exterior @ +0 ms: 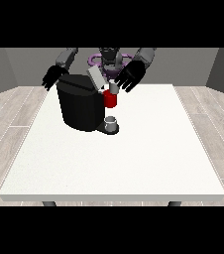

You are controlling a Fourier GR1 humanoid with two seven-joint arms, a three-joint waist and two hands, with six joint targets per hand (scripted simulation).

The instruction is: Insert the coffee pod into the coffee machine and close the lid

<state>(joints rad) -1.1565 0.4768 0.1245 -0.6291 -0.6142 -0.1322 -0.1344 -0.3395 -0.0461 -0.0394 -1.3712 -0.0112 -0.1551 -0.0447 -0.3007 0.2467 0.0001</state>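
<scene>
Nearest you, the white worktop [134,163] runs out bare to its front edge, with grey plank floor [10,114] showing on either side.

Further in, left of centre, you find the black coffee machine [79,104] standing upright on the worktop. At its right foot a small grey cup [111,120] sits on the machine's drip base. Directly above the cup you see the red pod holder [110,99], and just above it a small grey cylinder, the coffee pod [114,88], not yet seated in the holder mouth. The grey lid [96,78] is raised and tilted, hinged at the machine's top, so the lid is not closed.

Behind that, the hand at the view's right [130,75] hangs just above and beside the pod, fingers spread and pointing down towards it; you cannot tell whether a fingertip touches the pod.

The hand at the view's left [53,77] hovers by the machine's rear left top corner, fingers apart, holding nothing.

Farthest back, the robot's torso [109,57] stands at the worktop's far edge.
</scene>
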